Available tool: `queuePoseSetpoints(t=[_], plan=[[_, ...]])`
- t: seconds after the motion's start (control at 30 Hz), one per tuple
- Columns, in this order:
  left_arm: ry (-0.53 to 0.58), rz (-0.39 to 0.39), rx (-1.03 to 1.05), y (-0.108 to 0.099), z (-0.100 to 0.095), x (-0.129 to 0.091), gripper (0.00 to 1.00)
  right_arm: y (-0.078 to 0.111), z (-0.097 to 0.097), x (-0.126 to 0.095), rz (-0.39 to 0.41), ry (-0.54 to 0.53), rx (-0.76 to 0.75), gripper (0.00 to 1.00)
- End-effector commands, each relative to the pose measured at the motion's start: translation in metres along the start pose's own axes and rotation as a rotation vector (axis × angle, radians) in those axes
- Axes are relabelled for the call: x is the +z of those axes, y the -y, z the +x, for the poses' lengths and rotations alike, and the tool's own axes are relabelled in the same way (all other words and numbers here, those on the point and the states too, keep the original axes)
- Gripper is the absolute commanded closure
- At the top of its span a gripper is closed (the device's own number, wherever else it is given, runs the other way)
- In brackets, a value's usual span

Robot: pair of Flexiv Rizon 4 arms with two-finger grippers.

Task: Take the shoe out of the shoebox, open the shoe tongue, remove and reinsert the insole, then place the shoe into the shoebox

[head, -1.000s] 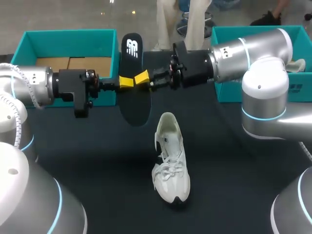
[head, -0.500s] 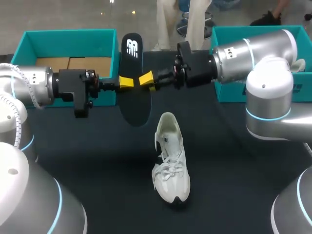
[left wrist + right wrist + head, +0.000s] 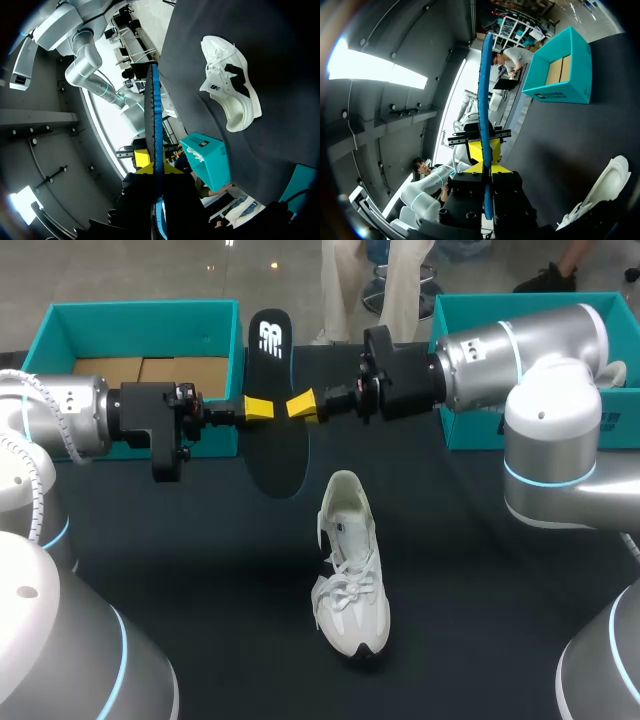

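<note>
A black insole (image 3: pixel 272 430) with a blue underside hangs upright above the table's middle, held from two sides. My left gripper (image 3: pixel 258 408) is shut on its left edge and my right gripper (image 3: pixel 303 406) on its right edge. The left wrist view has the insole (image 3: pixel 154 115) edge-on, running between that gripper's (image 3: pixel 154 167) yellow tips. The right wrist view likewise has the insole (image 3: pixel 484 95) clamped in its gripper (image 3: pixel 485 162). The white shoe (image 3: pixel 350 575) lies on the dark table below and in front of the insole, toe toward the near edge; it also shows as the shoe (image 3: pixel 231 85) and the shoe (image 3: pixel 607 182) in the wrist views.
A teal shoebox (image 3: pixel 60 320) with a cardboard floor stands at the back left, seen also as the box (image 3: pixel 562 70). A second teal box (image 3: pixel 470 430) stands at the back right behind my right arm, seen also as the box (image 3: pixel 207 160).
My right gripper's fingers have shut on the insole's right edge, and that arm has shifted slightly to the right. The left gripper and the shoe have stayed put.
</note>
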State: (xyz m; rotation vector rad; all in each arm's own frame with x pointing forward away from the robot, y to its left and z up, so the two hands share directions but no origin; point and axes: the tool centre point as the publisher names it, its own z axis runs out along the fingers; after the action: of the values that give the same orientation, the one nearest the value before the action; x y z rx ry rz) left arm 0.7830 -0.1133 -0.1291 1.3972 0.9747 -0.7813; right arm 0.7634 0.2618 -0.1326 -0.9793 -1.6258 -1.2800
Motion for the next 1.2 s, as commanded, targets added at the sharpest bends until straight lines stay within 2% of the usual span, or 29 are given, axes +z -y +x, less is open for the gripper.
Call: queuePoseSetpoints(t=[0.03,0.13,0.2,0.3,0.43,0.53,0.63,1.1,1.13,1.17,1.2], plan=[[0.002,0.000,0.003,0.000,0.001,0.001,1.00,-0.002,0.002,0.004,0.004,0.003,0.001,0.94],[0.002,0.000,0.003,0.000,0.001,0.001,1.00,-0.002,0.002,0.005,0.006,0.003,0.001,0.81],[0.002,0.000,0.003,0.000,0.001,0.001,1.00,-0.002,0.002,0.005,0.006,0.003,0.001,0.80],[0.002,0.000,0.003,0.000,0.001,0.001,1.00,-0.003,0.002,0.006,0.007,0.002,0.001,0.73],[0.002,0.000,0.003,0.000,0.001,0.001,1.00,-0.004,0.001,0.008,0.010,-0.002,0.002,0.72],[0.002,0.000,0.003,0.000,0.001,0.001,1.00,-0.005,0.001,0.009,0.013,-0.004,0.003,0.76],[0.002,0.000,0.003,0.000,0.001,0.001,1.00,-0.005,0.001,0.010,0.017,-0.010,0.004,1.00],[0.002,0.000,0.003,0.000,0.001,0.001,1.00,-0.004,-0.002,0.011,0.016,-0.023,0.007,1.00],[-0.003,0.018,-0.006,0.001,0.000,0.001,0.62,-0.004,-0.004,0.010,0.015,-0.023,0.008,1.00],[-0.008,0.023,-0.010,0.001,0.000,0.000,0.00,-0.003,-0.006,0.009,0.014,-0.024,0.010,1.00],[-0.007,0.027,-0.016,0.002,-0.001,-0.001,0.00,-0.003,-0.008,0.008,0.013,-0.025,0.010,1.00]])
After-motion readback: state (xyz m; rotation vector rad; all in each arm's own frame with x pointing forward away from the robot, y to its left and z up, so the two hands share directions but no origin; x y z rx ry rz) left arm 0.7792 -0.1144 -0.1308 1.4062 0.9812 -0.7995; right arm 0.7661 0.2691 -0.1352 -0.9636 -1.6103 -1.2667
